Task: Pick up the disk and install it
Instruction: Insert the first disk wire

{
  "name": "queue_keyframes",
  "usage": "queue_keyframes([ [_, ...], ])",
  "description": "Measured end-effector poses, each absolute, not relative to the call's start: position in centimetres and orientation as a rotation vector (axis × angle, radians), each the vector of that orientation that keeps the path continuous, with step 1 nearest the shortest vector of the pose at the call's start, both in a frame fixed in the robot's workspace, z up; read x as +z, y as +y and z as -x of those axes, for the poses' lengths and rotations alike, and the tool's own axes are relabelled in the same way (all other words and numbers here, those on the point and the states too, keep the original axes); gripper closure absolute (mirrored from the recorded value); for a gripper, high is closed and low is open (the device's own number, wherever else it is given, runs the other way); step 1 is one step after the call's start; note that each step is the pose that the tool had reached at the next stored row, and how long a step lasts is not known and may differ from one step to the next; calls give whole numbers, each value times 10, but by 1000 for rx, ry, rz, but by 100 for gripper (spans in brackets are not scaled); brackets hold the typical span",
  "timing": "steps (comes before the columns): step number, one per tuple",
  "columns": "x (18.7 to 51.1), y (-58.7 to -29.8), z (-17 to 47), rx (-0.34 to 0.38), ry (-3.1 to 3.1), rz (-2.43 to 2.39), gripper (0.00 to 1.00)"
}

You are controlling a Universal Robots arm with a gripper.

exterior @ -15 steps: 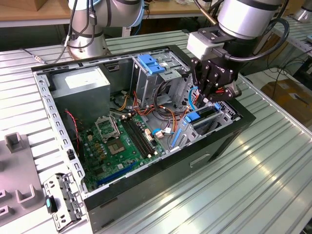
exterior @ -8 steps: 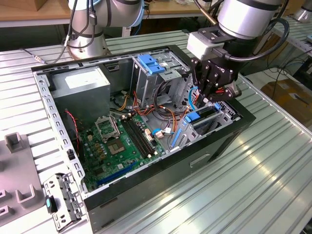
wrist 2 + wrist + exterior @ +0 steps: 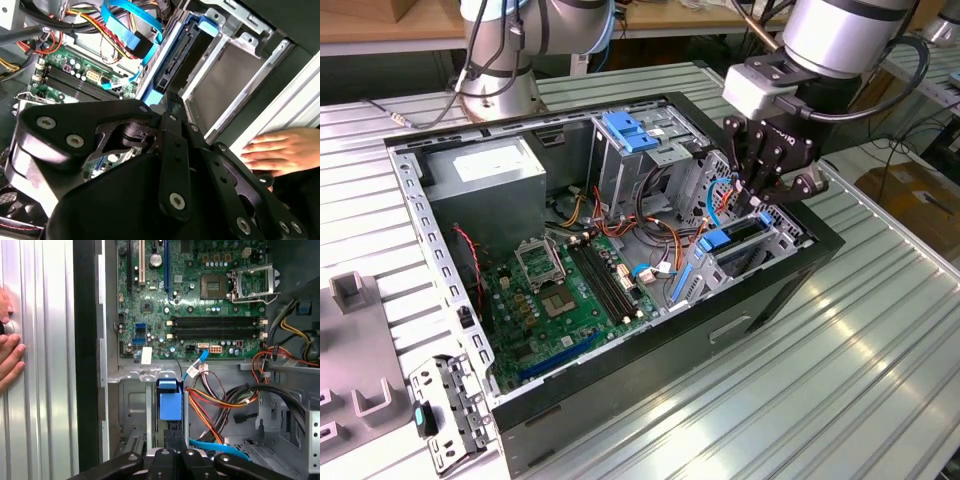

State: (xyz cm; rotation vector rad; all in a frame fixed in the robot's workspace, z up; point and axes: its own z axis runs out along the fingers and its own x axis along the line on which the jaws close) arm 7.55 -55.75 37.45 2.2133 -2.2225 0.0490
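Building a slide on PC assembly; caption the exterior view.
Gripper hovering just above the blue-railed disk, which stands on edge in the open computer case drive bay.

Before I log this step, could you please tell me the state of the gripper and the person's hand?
Gripper: shut; it sits at the disk.
Person's hand: open, flat on the table.

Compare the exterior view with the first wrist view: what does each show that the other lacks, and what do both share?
Exterior view: the grey metal power supply box and the silver robot arm. First wrist view: a person's hand on the ribbed metal table. Shared: the green motherboard and the dark rectangular disk in blue plastic rails, in the drive bay.
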Motion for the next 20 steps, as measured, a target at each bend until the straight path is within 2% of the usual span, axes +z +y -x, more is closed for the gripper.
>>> queue_keyframes([
  [20,389,-555,-100,45,-2045,-2377,89],
])
